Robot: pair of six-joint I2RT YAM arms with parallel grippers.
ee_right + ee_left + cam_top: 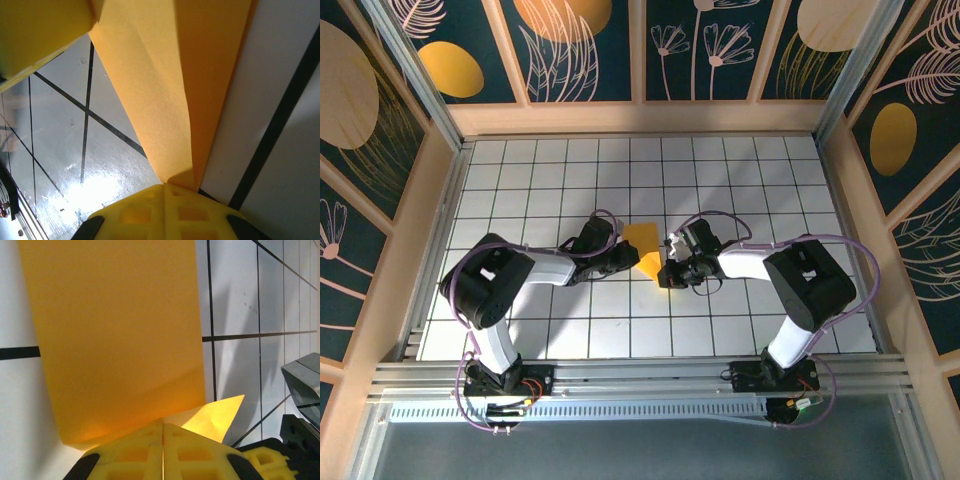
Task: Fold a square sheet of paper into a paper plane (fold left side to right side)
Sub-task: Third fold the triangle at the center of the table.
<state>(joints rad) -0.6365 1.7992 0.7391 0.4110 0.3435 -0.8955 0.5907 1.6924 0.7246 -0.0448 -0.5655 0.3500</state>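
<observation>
The square sheet of paper [642, 246], yellow-orange and partly folded over, sits at the middle of the gridded table between both grippers. My left gripper [624, 256] is at its left edge. In the left wrist view its yellow fingertips [150, 440] are pressed together, and the left gripper [163, 425] pinches the paper [120, 340], which rises in front with a lit corner poking out to the right. My right gripper [669, 270] is at the sheet's lower right. The right gripper [165, 186] is shut on a creased fold of the paper [160, 90].
The white gridded table [550, 170] is walled by wooden frames and dark patterned panels [585, 50]. The other arm's dark body [300, 390] shows at the right edge of the left wrist view. A yellow finger of the left gripper [40, 30] fills the right wrist view's top left corner.
</observation>
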